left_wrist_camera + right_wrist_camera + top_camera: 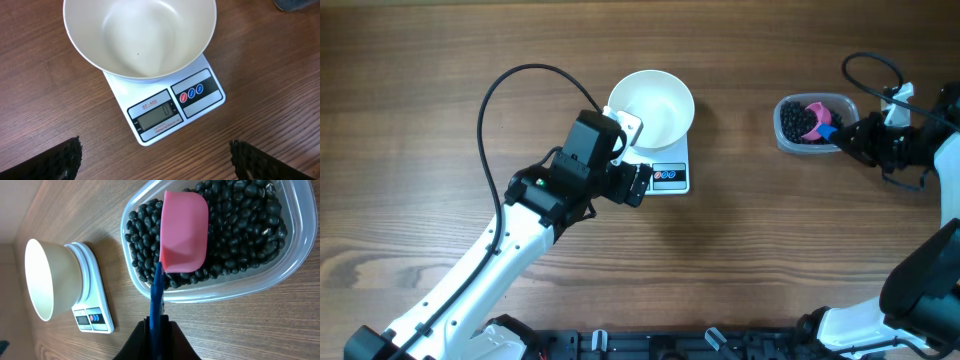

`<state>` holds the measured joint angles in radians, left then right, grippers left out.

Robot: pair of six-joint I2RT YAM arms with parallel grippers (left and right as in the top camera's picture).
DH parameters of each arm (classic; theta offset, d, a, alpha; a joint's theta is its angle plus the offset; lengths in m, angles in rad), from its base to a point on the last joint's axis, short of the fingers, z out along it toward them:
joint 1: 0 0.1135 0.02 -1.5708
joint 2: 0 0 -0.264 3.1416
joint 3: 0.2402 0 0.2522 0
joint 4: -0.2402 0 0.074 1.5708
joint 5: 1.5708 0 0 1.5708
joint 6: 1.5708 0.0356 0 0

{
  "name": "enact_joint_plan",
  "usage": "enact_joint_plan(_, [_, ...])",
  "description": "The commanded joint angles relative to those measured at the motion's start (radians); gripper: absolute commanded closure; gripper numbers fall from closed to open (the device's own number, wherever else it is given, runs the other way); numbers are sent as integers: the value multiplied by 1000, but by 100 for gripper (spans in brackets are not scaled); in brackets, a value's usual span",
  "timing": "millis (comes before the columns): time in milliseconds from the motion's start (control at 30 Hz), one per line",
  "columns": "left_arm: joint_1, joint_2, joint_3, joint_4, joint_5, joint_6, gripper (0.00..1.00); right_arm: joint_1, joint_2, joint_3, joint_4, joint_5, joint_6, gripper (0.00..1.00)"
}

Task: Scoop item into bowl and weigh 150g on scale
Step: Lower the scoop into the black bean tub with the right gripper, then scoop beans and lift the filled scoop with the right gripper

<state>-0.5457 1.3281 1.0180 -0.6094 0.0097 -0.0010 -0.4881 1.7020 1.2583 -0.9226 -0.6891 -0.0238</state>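
The empty white bowl (pixel 651 108) (pixel 140 35) stands on the small white scale (pixel 670 177) (pixel 170 107), whose display reads zero. My left gripper (pixel 638 185) (pixel 157 165) hovers open just in front of the scale, with only bare table between its fingers. At the far right the black beans (pixel 792 122) (pixel 240 225) fill a clear tub (pixel 782 138) (pixel 220 292). A pink scoop (pixel 813 108) (pixel 184 232) lies on the beans. My right gripper (pixel 850 135) (pixel 157 330) is shut on the scoop's blue handle (pixel 156 295) just outside the tub's rim.
The bowl (pixel 47 280) and scale (pixel 92 315) show at the left of the right wrist view. A black cable (pixel 520 80) loops over the table behind the left arm. Bare wood lies between scale and tub.
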Motion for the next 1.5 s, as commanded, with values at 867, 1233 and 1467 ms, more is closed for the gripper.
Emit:
enact_joint_plan(867, [5, 3, -6, 0, 12, 16, 0, -32, 17, -9, 31, -123, 80, 96])
enact_joint_plan(1233, [5, 3, -6, 0, 12, 16, 0, -82, 17, -9, 8, -187, 80, 96])
enact_joint_plan(1467, [5, 3, -6, 0, 12, 16, 0, -167, 17, -9, 1, -281, 79, 96])
